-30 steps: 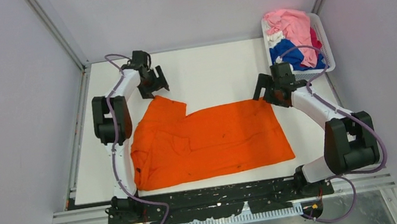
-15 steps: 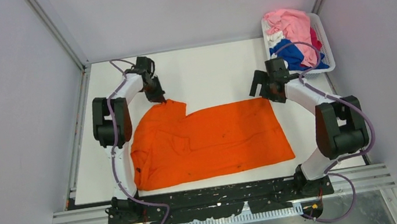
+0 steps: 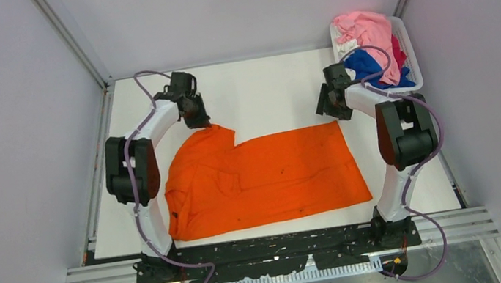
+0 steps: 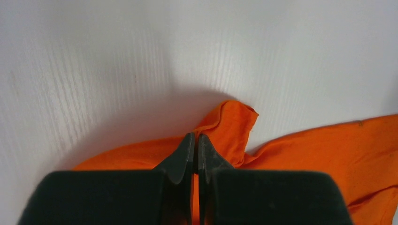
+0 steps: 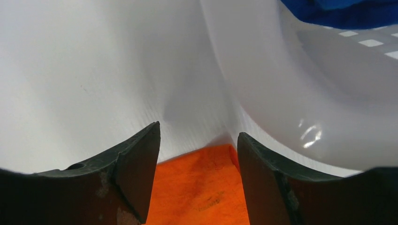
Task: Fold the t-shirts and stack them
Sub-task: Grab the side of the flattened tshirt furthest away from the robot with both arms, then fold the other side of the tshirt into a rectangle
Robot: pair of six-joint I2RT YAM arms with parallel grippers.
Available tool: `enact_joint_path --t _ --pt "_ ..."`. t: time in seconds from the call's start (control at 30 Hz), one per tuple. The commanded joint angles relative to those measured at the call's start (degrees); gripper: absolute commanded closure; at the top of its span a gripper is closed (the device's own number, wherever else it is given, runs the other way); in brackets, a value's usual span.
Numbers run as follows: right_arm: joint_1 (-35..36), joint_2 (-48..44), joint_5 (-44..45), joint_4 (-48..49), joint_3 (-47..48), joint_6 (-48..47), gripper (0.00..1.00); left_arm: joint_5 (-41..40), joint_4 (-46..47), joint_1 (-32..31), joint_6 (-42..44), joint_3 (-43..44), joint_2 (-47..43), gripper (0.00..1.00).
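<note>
The bright orange t-shirt [image 3: 267,176] lies spread flat across the white table [image 3: 262,88], one sleeve pointing to the far left. My left gripper [image 3: 199,121] is shut on that sleeve's far edge; in the left wrist view the gripper [image 4: 196,137] pinches a raised fold of orange cloth [image 4: 232,124]. My right gripper [image 3: 333,110] stands open over the shirt's far right corner. In the right wrist view the orange corner [image 5: 202,183] lies between the parted fingers of the gripper [image 5: 198,131], touching neither.
A white mesh basket [image 3: 404,35] at the back right holds pink [image 3: 365,29], blue [image 3: 370,65] and other crumpled shirts. Its wall [image 5: 305,93] is close on the right of my right gripper. Grey walls enclose the table.
My left gripper shut on the sleeve edge and lifted it. The right arm swung toward the back, bringing its gripper over the shirt's far right corner with the jaws narrower.
</note>
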Motion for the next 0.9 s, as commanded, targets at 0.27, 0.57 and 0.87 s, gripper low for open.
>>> enact_joint_path --t 0.27,0.57,0.87 --pt "-0.01 -0.93 1.28 -3.38 0.1 0.1 0.63 -0.48 10.84 -2.25 2.37 -13.65 -13.59 1.0" --pt "-0.03 -6.26 2.65 -2.14 -2.21 -1.47 0.95 0.53 13.35 -3.12 3.21 -18.61 -19.7 1.0" --pt "1.81 -15.43 1.85 1.59 -9.79 -5.99 0.95 -0.42 16.05 -4.5 3.76 -28.85 -29.36 1.0"
